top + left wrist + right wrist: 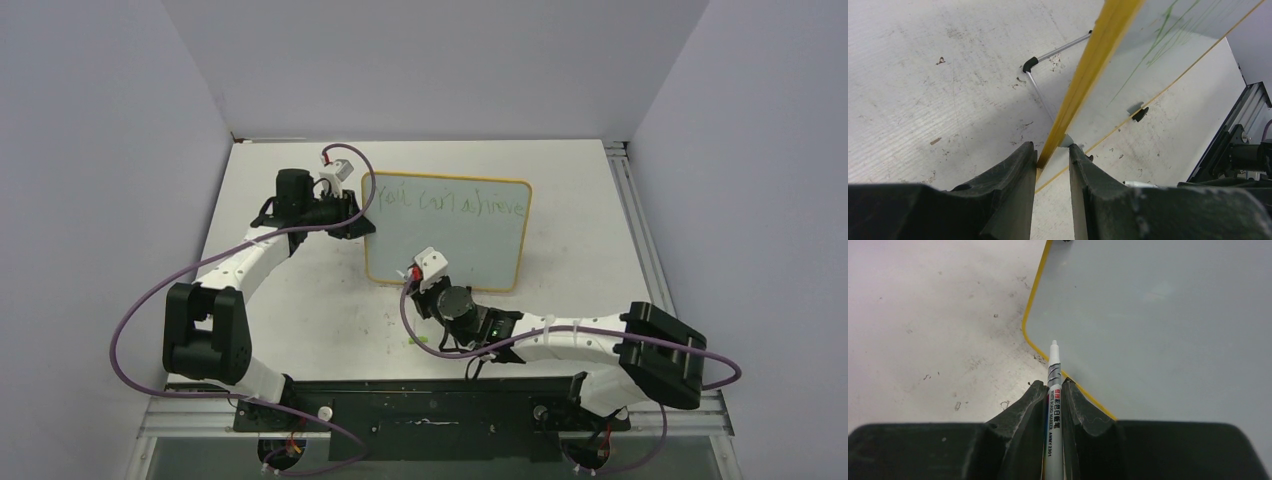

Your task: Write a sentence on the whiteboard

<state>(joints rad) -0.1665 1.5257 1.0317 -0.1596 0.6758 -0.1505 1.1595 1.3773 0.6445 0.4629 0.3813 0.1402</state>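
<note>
Gripping claw: the right claw [415, 272] [1054, 385] is closed tight on the marker pen [1053, 407], one finger on each side of its barrel.
Marker pen: it sticks straight out past the right claw's fingertips. Its white tip is over the rim of the board's near-left corner; whether it touches cannot be told.
Desk: the white, scuffed desk [300, 300] shows to the left of the right claw.
Whiteboard: the whiteboard [470, 245] [1158, 315] [1088, 65] lies just beyond the right claw, with the left claw at its left edge.
Left claw: the left claw [355, 215] [1053, 152] is closed most of the way on the yellow frame, which runs between its fingers.
Wire stand: a thin metal wire stand [1048, 55] with a black corner lies on the desk ahead of the left claw, behind the frame.
Sentence: the sentence [450, 203] [1160, 37] is a single green line reading roughly "You can achieve". It is along the far edge, right of the left claw and well beyond the right claw.
</note>
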